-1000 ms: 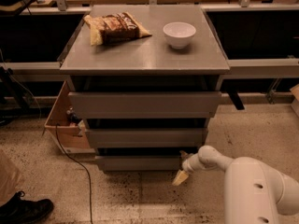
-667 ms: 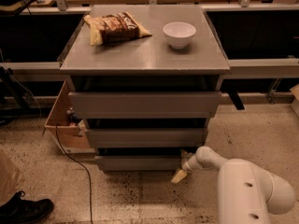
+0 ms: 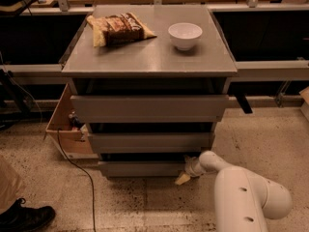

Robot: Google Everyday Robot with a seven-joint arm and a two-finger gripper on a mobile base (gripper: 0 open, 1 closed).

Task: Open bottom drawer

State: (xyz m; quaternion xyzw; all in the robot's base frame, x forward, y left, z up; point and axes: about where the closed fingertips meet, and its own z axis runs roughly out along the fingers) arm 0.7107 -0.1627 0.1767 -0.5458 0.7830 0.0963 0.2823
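The bottom drawer [image 3: 142, 168] is the slimmest grey front, lowest of three in the grey cabinet [image 3: 149, 57], just above the floor. It stands a little forward of the cabinet body. My gripper [image 3: 184, 176] is at the drawer's right end, low near the floor, its pale fingertips touching the drawer's right corner. My white arm [image 3: 241, 197] reaches in from the lower right.
A chip bag [image 3: 118, 29] and a white bowl [image 3: 185, 35] lie on the cabinet top. A cardboard box [image 3: 65, 124] stands at the cabinet's left, with a black cable [image 3: 77, 170] on the floor. A person's shoe [image 3: 24, 218] is at the lower left.
My gripper and arm have shifted slightly left, closer to the bottom drawer's right corner. The drawers look unchanged.
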